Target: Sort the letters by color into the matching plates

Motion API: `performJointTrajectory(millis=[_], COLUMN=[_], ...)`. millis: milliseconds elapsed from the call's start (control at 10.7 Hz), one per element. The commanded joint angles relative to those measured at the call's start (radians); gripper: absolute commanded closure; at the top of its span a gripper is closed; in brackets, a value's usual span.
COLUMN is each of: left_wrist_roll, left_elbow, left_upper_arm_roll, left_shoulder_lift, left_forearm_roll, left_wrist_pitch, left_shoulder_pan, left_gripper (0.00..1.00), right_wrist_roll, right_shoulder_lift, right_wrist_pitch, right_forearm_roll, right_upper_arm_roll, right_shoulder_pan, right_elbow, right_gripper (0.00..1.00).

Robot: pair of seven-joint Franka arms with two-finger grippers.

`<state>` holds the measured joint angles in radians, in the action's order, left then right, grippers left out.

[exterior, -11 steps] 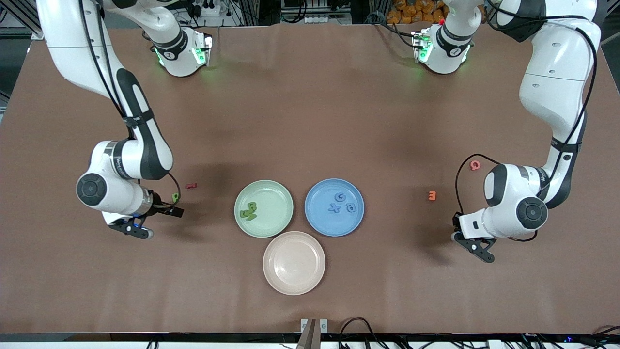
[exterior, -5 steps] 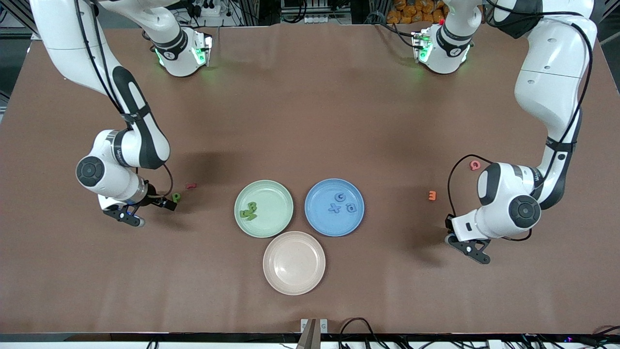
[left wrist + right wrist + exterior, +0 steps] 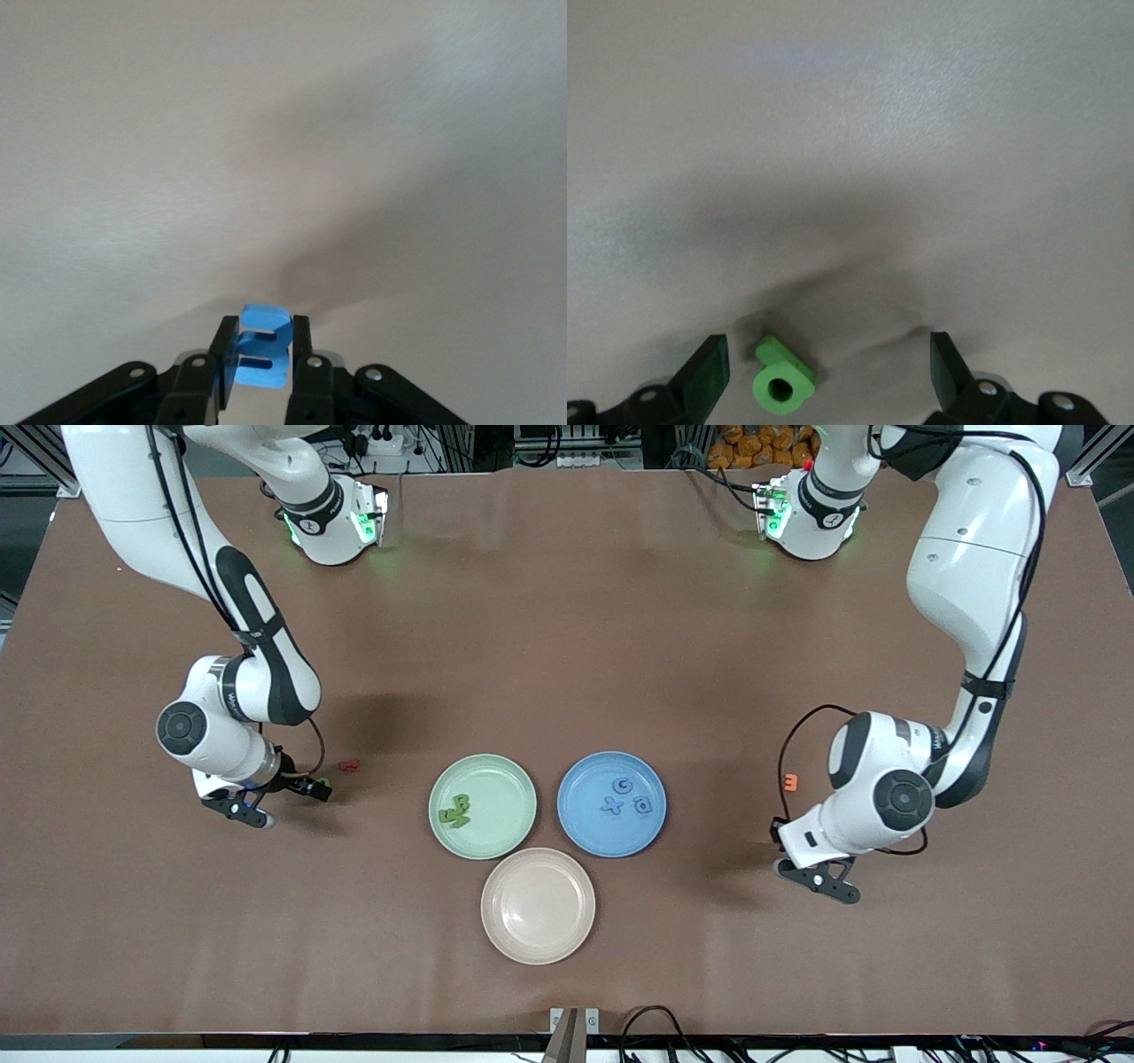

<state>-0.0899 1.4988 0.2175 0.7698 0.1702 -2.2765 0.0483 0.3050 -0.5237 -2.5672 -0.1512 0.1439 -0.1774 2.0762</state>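
The right claw [image 3: 824, 372] is low over the bench [image 3: 567, 646] at the right arm's end, with its jaws spread wide and holding nothing. In the right wrist view a green letter P [image 3: 782, 382] lies flat on the bench between the two fingers, close to one finger and well apart from the other, so it is not centred in the opening. Its ring end points toward the wrist and its stem points away from it and a little sideways. I judge that the claw must shift a little toward the letter before closing, or the near finger may push the letter aside. In the front view the same letter [image 3: 324, 783] shows just at the claw's tip, beside a dark red piece [image 3: 350, 765]. The left claw [image 3: 257, 354] is in the air over bare bench at the left arm's end, and its jaws are closed on a blue letter [image 3: 259, 352], which is held flat between the pads. From this claw the blue plate [image 3: 611, 804] lies toward the middle of the bench; the green plate [image 3: 483, 806] lies in the same way from the right claw. Each arm is the nearer one to its own letter.
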Motion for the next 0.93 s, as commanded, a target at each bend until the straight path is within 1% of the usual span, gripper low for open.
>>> performJointTrajectory(millis=[0,186,280,466,653,839], left_wrist_roll=[0.236,0.346,0.404,0.461,0.559,0.614], left_elbow=[0.015,0.011,0.014,0.008,0.005,-0.017], left_upper_arm_roll=[-0.012,-0.01,-0.01,-0.01,-0.012,-0.01], left_shoulder_lift=[-0.055,-0.055,-0.058,-0.043,-0.035,-0.029], left_forearm_roll=[-0.011,-0.014,-0.011,-0.026,-0.025,-0.026], left_wrist_pitch=[0.04,0.046,0.046,0.046,0.045,0.04], left_shoulder_pan=[0.076,0.108,0.146,0.189,0.244,0.277], left_gripper=[1.0,1.0,1.0,1.0,1.0,1.0], right_wrist_roll=[0.006,0.006,0.006,0.002,-0.009,-0.01], right_shoulder_lift=[0.068,0.076,0.074,0.068,0.062,0.051], right_wrist_pitch=[-0.01,-0.01,-0.011,-0.03,-0.042,-0.057], right_forearm_roll=[-0.021,-0.021,-0.019,-0.019,-0.019,-0.019], right_upper_arm_roll=[-0.01,-0.01,-0.01,-0.01,-0.01,-0.01], right_shoulder_pan=[-0.008,-0.013,-0.014,-0.014,-0.014,-0.02], right_elbow=[0.074,0.087,0.087,0.088,0.091,0.091], right_gripper=[0.0,0.0,0.02,0.1,0.2,0.23])
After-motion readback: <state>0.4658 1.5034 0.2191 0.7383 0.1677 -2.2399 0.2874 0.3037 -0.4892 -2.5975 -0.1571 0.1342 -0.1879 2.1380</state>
